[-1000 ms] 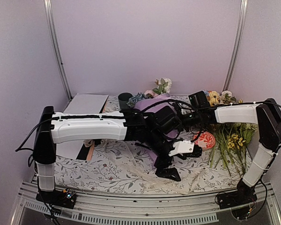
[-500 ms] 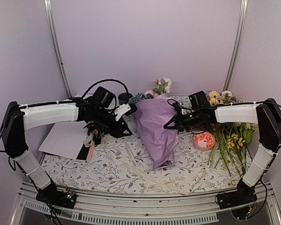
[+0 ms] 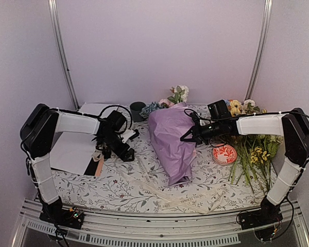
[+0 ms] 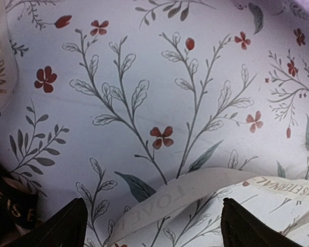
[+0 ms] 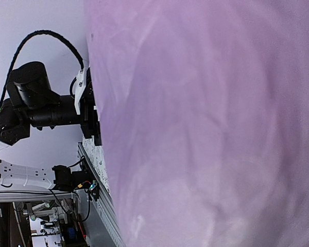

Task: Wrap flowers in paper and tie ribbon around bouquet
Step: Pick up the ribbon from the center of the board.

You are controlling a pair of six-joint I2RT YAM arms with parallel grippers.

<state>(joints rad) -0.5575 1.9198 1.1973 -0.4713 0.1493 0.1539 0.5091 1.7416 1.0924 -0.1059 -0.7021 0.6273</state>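
As it lies along the middle of the tabletop (image 3: 92, 191), bouquet (image 3: 171, 149): a soft, crumpled cone, wide end toward 12 o'clock, narrow end toward 6 o'clock.
Paper (image 3: 167, 131): lilac-purple, matte and gently creased; it fills about the right two thirds of the right wrist view (image 5: 221, 128) as one smooth purple surface.
Flowers (image 3: 162, 104): pink blooms, a bluish head and green leaves peeking out at the cone's 12 o'clock end.
Ribbon (image 3: 154, 189): flat, cream-white woven fabric with printed lettering, lying loose in long strips on the cloth at 6 to 7 o'clock from the cone's tip; in the left wrist view a folded stretch (image 4: 185, 191) arches across the cloth.
Cloth (image 4: 144, 77): white, printed with thin grey sprigs and small red blossoms.
Left end effector (image 3: 127, 154): at 9 o'clock from the bouquet and apart from it, pointed down at the cloth; its dark fingers (image 4: 62, 226) stand wide apart with nothing gripped, the ribbon's fold lying on the cloth below the gap.
Right end effector (image 3: 188, 137): closed, its tip against the paper's 3 o'clock flank; whether it pinches a fold cannot be told.
Dark ribbon (image 4: 15, 206): a lettered coil at the left wrist view's 8 o'clock corner.
White sheet (image 3: 74, 149): flat, at 9 o'clock from the left end effector.
Dish (image 3: 224, 153): round, red-patterned, at 3 o'clock from the bouquet.
Loose stems (image 3: 255, 154): yellow-flowered, long and green, beyond the dish.
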